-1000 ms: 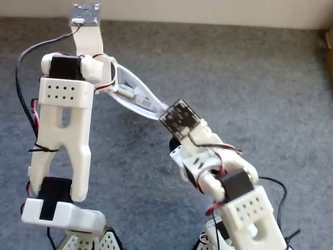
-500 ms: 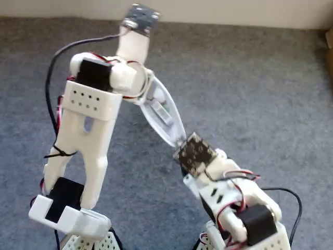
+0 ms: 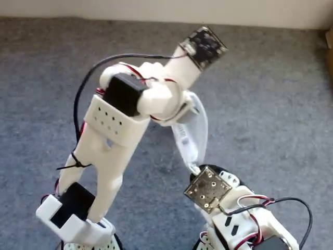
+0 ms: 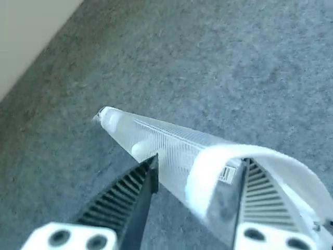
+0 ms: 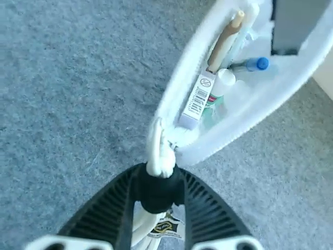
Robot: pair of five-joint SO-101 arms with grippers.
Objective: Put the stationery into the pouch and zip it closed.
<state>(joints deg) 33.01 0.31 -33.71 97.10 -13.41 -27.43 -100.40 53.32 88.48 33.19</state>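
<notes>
— What lies under everything?

— A grey carpeted surface [image 3: 270,104], with a pale wall along its far edge.

— And the arms?

— In the high view the left arm [image 3: 112,146] is the big white one, rising from the near left and bending over towards the middle. The right arm [image 3: 234,224] sits low at the near right, its wrist turned up towards the other.

— Where is the pouch?

— The pouch [image 3: 192,138] is off the surface, hanging in a curve between the two wrists. It is translucent white mesh, and its mouth gapes open in the right wrist view.

— How does the left gripper stand?

— The left gripper [image 4: 200,164] pinches one end of the pouch: one ribbed finger lies against the outer wall, the other sits under the folded rim.

— And the right gripper?

— The right gripper [image 5: 157,179] has its jaws pressed together on the zip pull [image 5: 158,151], a white knotted cord on a black tab at the pouch's other end.

— Is anything inside?

— The stationery [image 5: 218,73] lies in the open pouch: a tan-barrelled pen [image 5: 226,39], a barcode-labelled stick [image 5: 196,101] and a blue-capped pen [image 5: 257,64].
</notes>
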